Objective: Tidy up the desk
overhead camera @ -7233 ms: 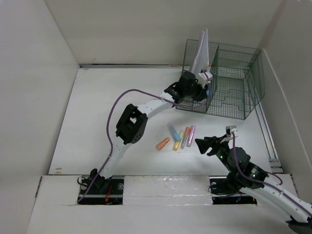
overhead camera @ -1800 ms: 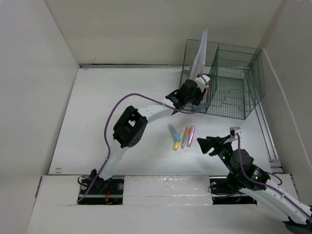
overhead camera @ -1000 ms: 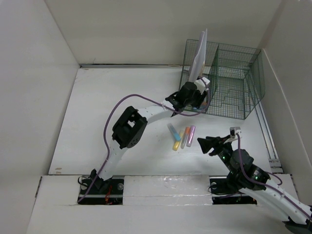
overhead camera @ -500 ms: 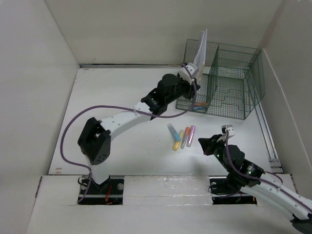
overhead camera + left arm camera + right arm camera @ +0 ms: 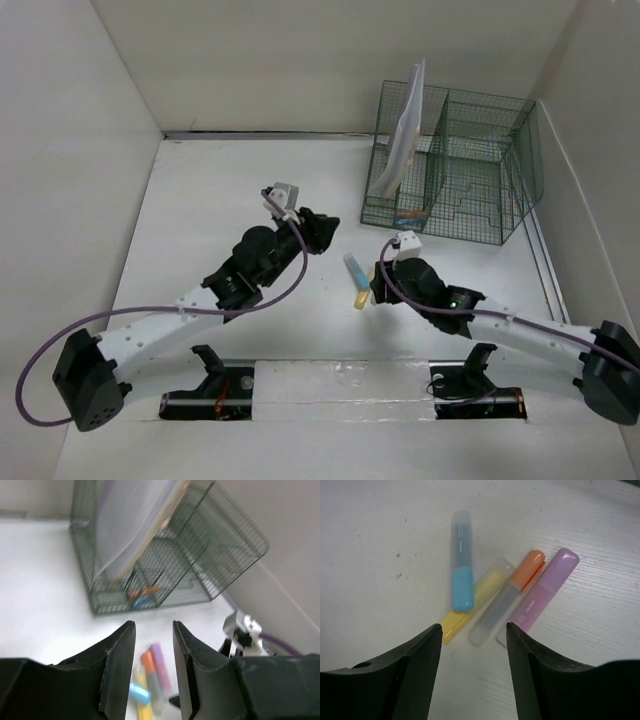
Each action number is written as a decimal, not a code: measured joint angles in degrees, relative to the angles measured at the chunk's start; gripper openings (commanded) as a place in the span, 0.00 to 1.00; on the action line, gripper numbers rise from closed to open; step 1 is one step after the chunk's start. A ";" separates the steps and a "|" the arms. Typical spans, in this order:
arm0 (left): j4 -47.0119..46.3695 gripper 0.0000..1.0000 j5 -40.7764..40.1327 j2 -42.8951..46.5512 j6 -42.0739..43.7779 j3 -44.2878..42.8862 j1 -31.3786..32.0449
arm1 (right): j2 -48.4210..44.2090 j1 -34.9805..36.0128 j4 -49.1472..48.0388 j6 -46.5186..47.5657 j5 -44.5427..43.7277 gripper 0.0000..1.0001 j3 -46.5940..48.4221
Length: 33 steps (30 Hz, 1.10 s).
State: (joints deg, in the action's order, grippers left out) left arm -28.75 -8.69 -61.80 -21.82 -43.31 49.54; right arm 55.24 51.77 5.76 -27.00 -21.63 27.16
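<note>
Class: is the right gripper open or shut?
Open. The right gripper shows a gap between its fingers, holding nothing, above the highlighters on the desk.

- The left pincer (image 5: 318, 228) pulls back from the wire rack (image 5: 470, 170) to mid-desk (image 5: 200, 220), jaws apart, empty.
- The right pincer (image 5: 377, 285) reaches forward, spread above the marker cluster (image 5: 492, 582).
- The stray orange marker (image 5: 146, 589) leaves the desk and lies inside the rack.
</note>
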 measured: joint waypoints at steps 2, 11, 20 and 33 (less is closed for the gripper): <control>5.27 0.34 -3.02 4.57 -2.95 3.15 0.02 | 5.18 -0.02 -0.74 0.72 0.87 0.60 2.23; 23.71 0.40 -10.93 27.19 -8.22 5.57 -0.11 | 21.77 -0.70 -2.16 4.07 3.04 0.59 11.13; 27.96 0.40 -12.04 31.45 -8.79 5.42 -0.13 | 29.88 -1.88 -2.34 4.85 4.09 0.52 15.52; 27.74 0.40 -11.89 31.61 -9.14 7.08 -0.13 | 34.01 -2.36 -1.42 4.76 4.04 0.24 17.68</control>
State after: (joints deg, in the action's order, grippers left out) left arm -1.02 -20.58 -30.20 -30.96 -36.23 49.41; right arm 89.25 49.41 4.34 -22.24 -17.58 44.84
